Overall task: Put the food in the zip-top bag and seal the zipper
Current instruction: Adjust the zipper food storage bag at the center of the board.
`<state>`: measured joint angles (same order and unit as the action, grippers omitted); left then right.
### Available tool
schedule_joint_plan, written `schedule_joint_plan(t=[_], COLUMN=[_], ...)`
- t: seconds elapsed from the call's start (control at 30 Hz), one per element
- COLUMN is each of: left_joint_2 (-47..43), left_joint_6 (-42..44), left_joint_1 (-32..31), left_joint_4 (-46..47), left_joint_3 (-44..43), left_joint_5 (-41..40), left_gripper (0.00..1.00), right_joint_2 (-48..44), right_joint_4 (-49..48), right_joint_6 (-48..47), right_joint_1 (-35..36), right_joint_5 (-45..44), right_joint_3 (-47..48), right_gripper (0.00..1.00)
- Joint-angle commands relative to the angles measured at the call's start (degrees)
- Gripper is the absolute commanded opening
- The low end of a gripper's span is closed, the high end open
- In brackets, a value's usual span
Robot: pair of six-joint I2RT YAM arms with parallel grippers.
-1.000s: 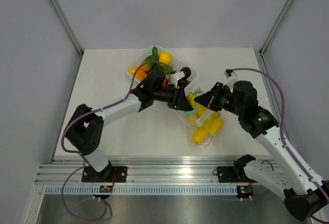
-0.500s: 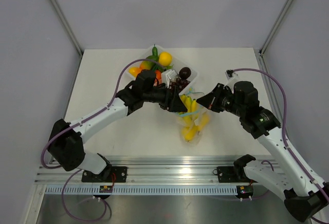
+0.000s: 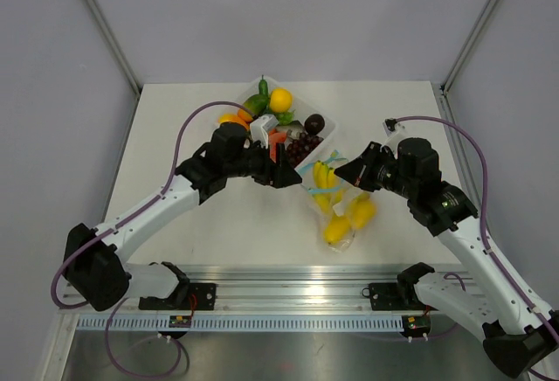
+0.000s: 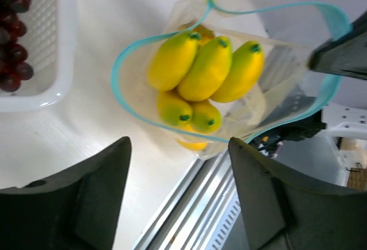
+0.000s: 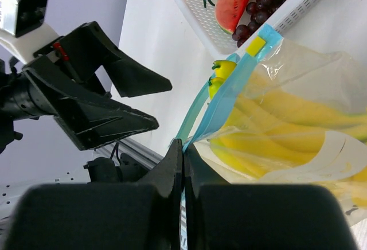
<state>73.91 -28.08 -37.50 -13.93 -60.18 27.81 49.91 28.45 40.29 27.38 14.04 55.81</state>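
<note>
- The left gripper (image 3: 281, 174) has backed away from the bag's mouth toward the upper left of the top view. It now sits just beside the white tray (image 3: 325, 141), close to the pouch.
- Its jaws have spread wide over the last second and hold nothing. In the left wrist view the two dark fingers (image 4: 74, 198) frame the lower corners with only bare surface (image 4: 103, 141) between them.
- The right gripper (image 3: 347, 171) has not moved. Its jaws are pressed together on the zipper (image 5: 229, 98), pinching the light-blue strip at one side of the mouth.
- The food (image 4: 209, 72) now lies inside the zip-top bag (image 3: 339, 224), right of centre in the top view. Three yellow bananas sit at the top, with rounder yellow pieces below them.
- My reading is that loading is finished and only the sealing remains. The strip is an open loop in the left wrist view, so the mouth gapes unsealed.
- In the top view the bag's long axis runs from its mouth at the upper left, beside the tray's corner, down to its closed end at the lower right.
- The mouth faces the left gripper. The bananas lie along that axis, their green stem tips toward the opening.
- I cannot tell whether the bag's lower end rests on the surface or hangs just above it.
</note>
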Motion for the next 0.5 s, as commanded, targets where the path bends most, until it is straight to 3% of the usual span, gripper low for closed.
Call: schedule_joint_plan(t=[0.0,0.27,0.47], left_joint_2=[0.0,7.3,10.5], left_joint_6=[-0.7,-2.6,-3.8], left_joint_1=[0.3,0.4,0.4], left_joint_4=[0.3,3.7,5.1], left_joint_3=[1.4,0.2,-1.0], left_joint_5=[-4.7,-3.2,-2.1], left_gripper=[0.75,0.68,0.51], right_joint_2=[-1.1,-1.7,-2.3], right_joint_4=[-3.2,-3.0,-2.4], right_joint_6=[-0.5,-0.1,-0.1], right_joint_1=[0.3,0.4,0.3], right_joint_5=[0.1,0.4,0.0], right_joint_3=[3.1,2.9,3.0], right_gripper=[0.00,0.00,0.00])
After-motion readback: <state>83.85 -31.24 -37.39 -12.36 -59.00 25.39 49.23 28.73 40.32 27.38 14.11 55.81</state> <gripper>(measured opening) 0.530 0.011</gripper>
